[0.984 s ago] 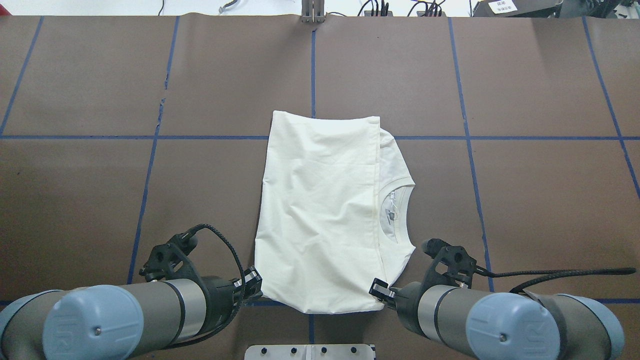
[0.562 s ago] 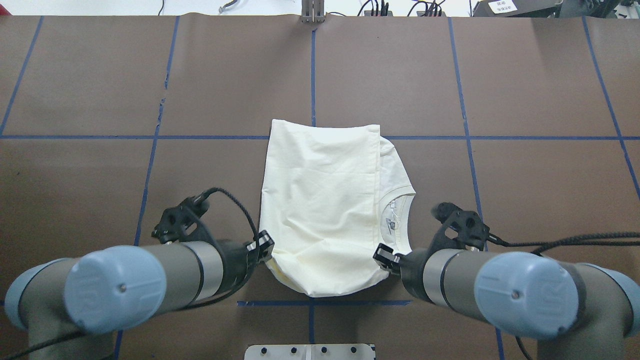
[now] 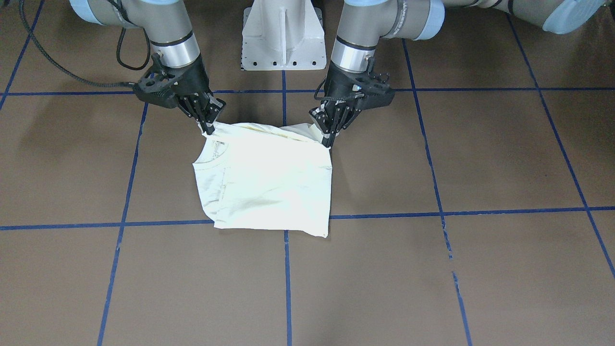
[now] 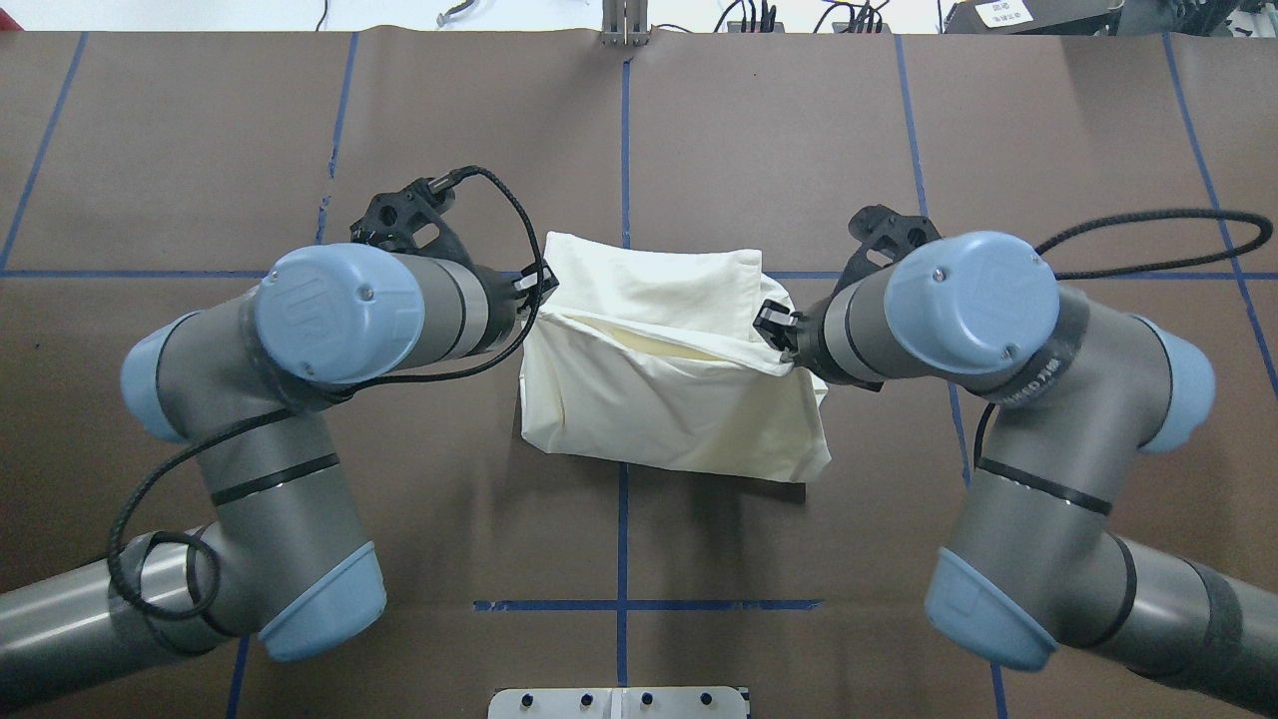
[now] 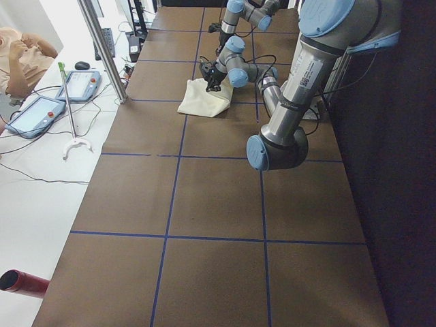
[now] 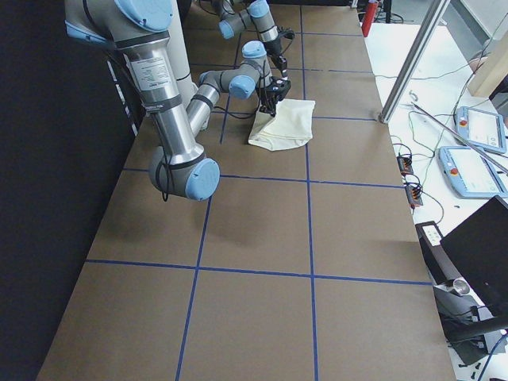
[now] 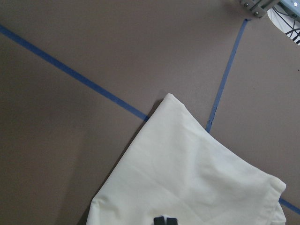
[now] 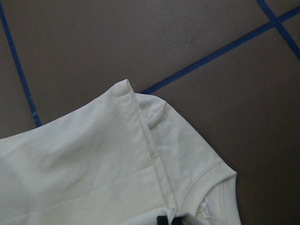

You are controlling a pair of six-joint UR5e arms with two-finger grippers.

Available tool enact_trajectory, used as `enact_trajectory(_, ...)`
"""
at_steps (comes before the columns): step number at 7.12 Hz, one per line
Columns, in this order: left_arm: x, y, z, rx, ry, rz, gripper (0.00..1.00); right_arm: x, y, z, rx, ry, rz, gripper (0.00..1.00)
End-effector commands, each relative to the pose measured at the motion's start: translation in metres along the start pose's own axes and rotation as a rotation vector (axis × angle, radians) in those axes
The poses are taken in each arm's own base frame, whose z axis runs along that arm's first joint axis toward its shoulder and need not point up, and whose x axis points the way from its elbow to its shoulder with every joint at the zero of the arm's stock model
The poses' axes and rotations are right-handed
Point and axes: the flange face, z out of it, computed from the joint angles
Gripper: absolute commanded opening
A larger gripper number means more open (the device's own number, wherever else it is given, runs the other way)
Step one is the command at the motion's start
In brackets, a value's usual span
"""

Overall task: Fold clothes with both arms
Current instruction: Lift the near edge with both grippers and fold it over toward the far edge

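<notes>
The T-shirt point(image 4: 669, 419), already narrowed to a cream rectangle, is lying straight out from the pedestal base point(image 4: 619, 702). The left tool point(image 4: 536, 290) and right tool point(image 4: 769, 322) are each pinching tight a corner of its base-side edge, holding it raised over the middle. The halving fold is looking half done, with laying down and releasing remaining, and the worktop point(image 4: 1048, 150) is offering broad room beyond the edge farthest from the base.

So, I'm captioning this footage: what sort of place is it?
Likely a robotics lab: a left arm and right arm hold a T-shirt on a tape-gridded table, with control pendants on a side bench.
</notes>
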Motion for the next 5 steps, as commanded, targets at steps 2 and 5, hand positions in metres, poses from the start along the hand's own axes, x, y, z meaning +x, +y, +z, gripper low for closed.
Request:
enact_trajectory(2,0.011,-0.019,0.031,0.027,0.008,0.060,0.00,-0.013,-0.029,0.041,0.022,0.037,0.011,0.00)
enact_trajectory(5,-0.002,-0.030,0.077,0.033,0.057,0.101,0.00,-0.032,-0.050,0.081,0.026,0.048,0.028,0.00)
